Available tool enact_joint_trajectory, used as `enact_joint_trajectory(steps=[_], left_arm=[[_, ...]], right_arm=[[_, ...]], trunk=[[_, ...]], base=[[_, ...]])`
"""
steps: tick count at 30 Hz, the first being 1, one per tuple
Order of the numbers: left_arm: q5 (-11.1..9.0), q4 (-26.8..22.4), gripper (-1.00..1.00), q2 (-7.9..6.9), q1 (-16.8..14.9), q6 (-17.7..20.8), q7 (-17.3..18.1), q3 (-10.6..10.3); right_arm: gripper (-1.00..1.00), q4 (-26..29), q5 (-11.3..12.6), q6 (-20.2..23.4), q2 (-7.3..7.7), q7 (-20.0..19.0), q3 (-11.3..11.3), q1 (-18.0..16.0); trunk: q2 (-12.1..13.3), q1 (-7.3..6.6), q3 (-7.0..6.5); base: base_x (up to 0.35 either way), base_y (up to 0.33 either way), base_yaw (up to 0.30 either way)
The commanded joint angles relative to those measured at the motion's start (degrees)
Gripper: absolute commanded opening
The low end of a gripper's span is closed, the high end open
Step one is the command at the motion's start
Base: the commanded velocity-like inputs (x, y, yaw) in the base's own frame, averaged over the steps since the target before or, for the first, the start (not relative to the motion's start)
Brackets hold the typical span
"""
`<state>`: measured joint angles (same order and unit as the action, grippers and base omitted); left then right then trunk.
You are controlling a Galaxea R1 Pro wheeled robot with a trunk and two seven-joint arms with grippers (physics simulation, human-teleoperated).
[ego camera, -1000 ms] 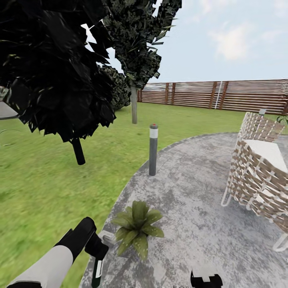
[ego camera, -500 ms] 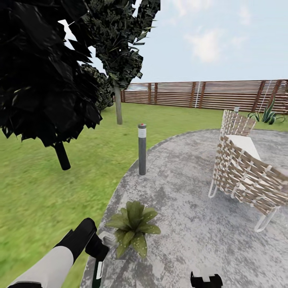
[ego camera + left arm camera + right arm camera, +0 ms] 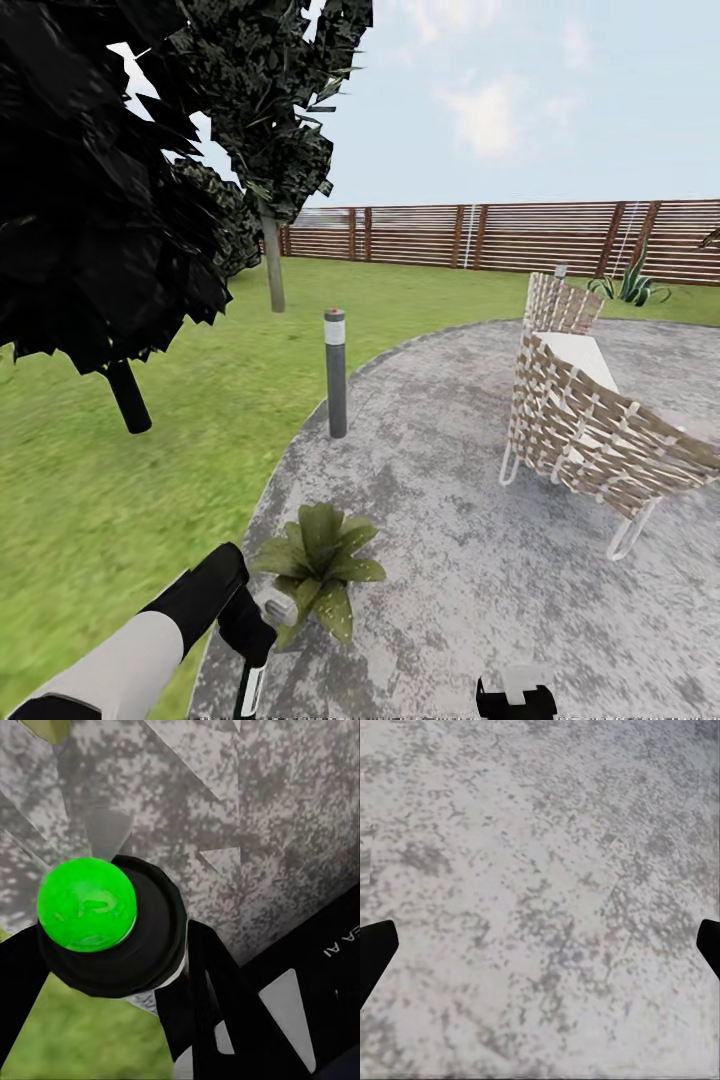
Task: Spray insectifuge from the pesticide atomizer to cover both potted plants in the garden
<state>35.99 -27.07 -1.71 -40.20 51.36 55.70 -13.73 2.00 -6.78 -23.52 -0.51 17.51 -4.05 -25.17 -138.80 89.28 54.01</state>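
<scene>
One potted plant (image 3: 318, 565) sits on the round paved patch (image 3: 480, 560) at its lawn-side edge. Beyond it stand one bollard light (image 3: 335, 372), one woven chair (image 3: 580, 425) and two trees (image 3: 100, 200). The left pincer (image 3: 135, 997) pinches the pesticide atomizer (image 3: 112, 926) just beside the plant; the right pincer (image 3: 540, 945) is spread above the paving

A potted plant (image 3: 318, 566) stands on the paved patch (image 3: 470, 560) near its left edge, with the lawn (image 3: 90, 500) to the left of it. Behind the plant, at the border between paving and grass, stands a short post (image 3: 335, 372), and farther left are two trees (image 3: 110, 190). On the right side of the patch is a woven chair (image 3: 585, 425), and a fence (image 3: 480, 236) runs along the back of the lawn, with a spiky plant (image 3: 630, 285) just before it.
</scene>
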Motion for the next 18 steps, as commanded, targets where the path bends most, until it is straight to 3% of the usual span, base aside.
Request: enact_joint_trajectory(steps=[1, 4, 7, 11, 18], left_arm=[[0.6, -0.2, -1.0, -0.08, 0.0, 0.1, 0.6, -0.2], [0.8, -0.3, -1.0, -0.46, 0.0, 0.3, 0.6, -0.2], [2.2, -0.6, -1.0, -0.58, 0.0, 3.4, 0.5, -0.2], [2.7, -0.9, -1.0, -0.52, 0.0, 4.6, 0.5, -0.2], [2.7, -0.9, -1.0, -0.35, 0.4, 4.7, 0.6, -0.3]], right_arm=[[1.0, -0.1, -0.5, 0.1, -0.01, 0.6, -0.4, -0.1], [1.0, -0.1, -0.5, 0.1, -0.01, 0.6, -0.4, -0.1], [1.0, -0.1, -0.5, 0.1, -0.01, 0.6, -0.4, -0.1], [1.0, -0.1, -0.5, 0.1, -0.01, 0.6, -0.4, -0.1], [1.0, -0.1, -0.4, 0.2, -0.01, 0.6, -0.4, -0.1]], trunk=[[0.0, -0.03, 0.06], [0.0, -0.03, 0.06], [0.0, -0.03, 0.06], [0.0, -0.03, 0.06], [0.0, -0.03, 0.06]], base=[[-0.185, 0.192, -0.001], [-0.138, 0.25, 0.0], [-0.024, 0.292, 0.0], [-0.004, 0.302, -0.003], [-0.004, 0.304, -0.232]])
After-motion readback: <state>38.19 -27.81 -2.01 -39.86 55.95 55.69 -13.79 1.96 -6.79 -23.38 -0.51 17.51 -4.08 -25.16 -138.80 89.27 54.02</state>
